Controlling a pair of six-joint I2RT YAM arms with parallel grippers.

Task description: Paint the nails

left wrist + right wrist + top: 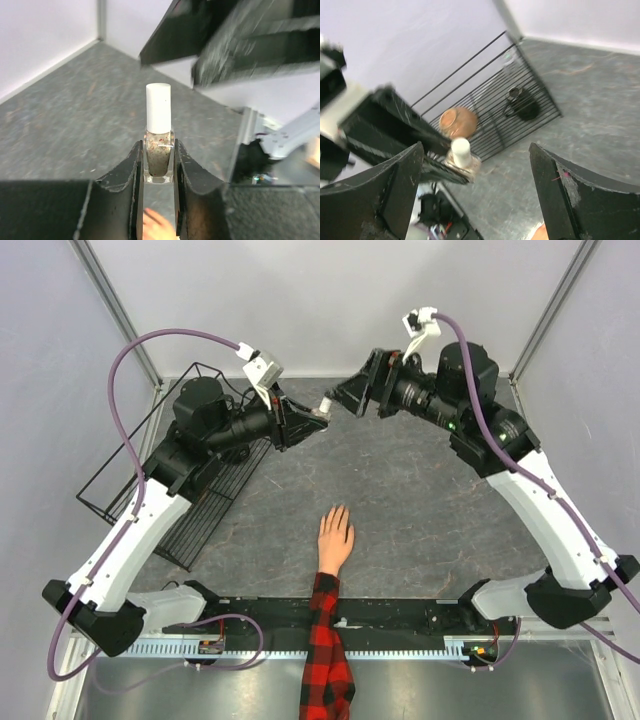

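The peach mannequin hand (pixel 335 537) lies palm down on the grey table, its red-and-black plaid sleeve (pixel 325 650) toward the near edge. Its nails (pixel 337 511) are skin-toned and barely show. My left gripper (pixel 305 422) is raised above the table's far middle, shut on a glass nail polish bottle (pixel 158 152) with a white cap (pixel 158 107). The hand's fingertips show below the jaws in the left wrist view (pixel 154 224). My right gripper (pixel 340 398) is open, facing the bottle (pixel 461 157) from the right. The cap lies just off the line between its fingers.
A black wire basket (pixel 170 480) lies on its side at the left. In the right wrist view it (pixel 520 80) holds a brown round object (pixel 458 122) and a small black object (pixel 520 106). White walls enclose the table on three sides.
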